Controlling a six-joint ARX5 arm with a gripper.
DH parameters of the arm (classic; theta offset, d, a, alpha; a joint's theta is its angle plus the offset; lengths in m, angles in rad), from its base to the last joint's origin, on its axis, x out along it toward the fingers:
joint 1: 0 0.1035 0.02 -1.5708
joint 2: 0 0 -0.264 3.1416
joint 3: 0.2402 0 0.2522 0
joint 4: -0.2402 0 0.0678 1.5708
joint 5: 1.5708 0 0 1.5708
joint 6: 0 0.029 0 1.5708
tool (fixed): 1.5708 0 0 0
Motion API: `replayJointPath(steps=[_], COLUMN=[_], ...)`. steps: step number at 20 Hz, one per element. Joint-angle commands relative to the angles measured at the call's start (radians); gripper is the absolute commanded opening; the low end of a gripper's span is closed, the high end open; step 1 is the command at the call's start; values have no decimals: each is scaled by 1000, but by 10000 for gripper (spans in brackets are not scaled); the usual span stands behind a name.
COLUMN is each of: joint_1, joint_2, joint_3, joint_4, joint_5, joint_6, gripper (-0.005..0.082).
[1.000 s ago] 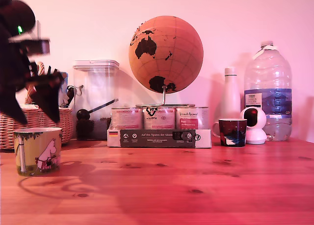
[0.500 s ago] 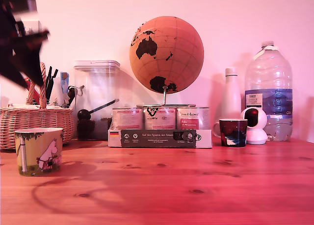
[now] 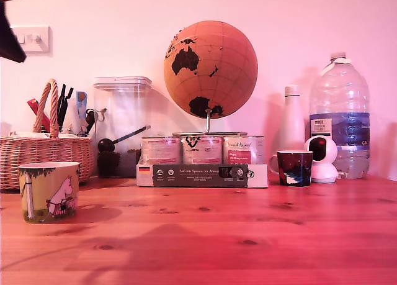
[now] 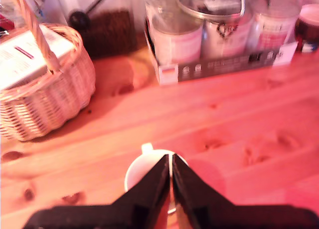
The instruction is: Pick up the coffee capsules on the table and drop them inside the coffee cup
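The arm has risen to the upper left corner of the exterior view, well above the coffee cup (image 3: 48, 190) at lower left.
The gripper (image 4: 171, 183), jaws together and seemingly empty, hangs over the cup's pale mouth. No capsules show; withdraw straight up. Only the wrist view shows the jaws; only the exterior shows the cup's drawing.

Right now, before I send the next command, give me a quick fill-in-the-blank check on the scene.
1. In the wrist view, the gripper has its jaws ____.
2. In the exterior view, the coffee cup stands in front of the wicker ____.
3. The dark mug stands to the exterior view's ____ of the globe.

Missing words: shut; basket; right.
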Motion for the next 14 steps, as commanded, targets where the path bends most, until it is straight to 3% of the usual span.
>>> replayJointPath(steps=[1, 7, 14], joint_1=[0, 0, 5], joint_2=[-42, -134, -153], joint_3=[-74, -283, -465], joint_4=[53, 244, 387], joint_5=[2, 3, -29], joint_6=[-26, -88, -103], gripper=[-19, -19, -19])
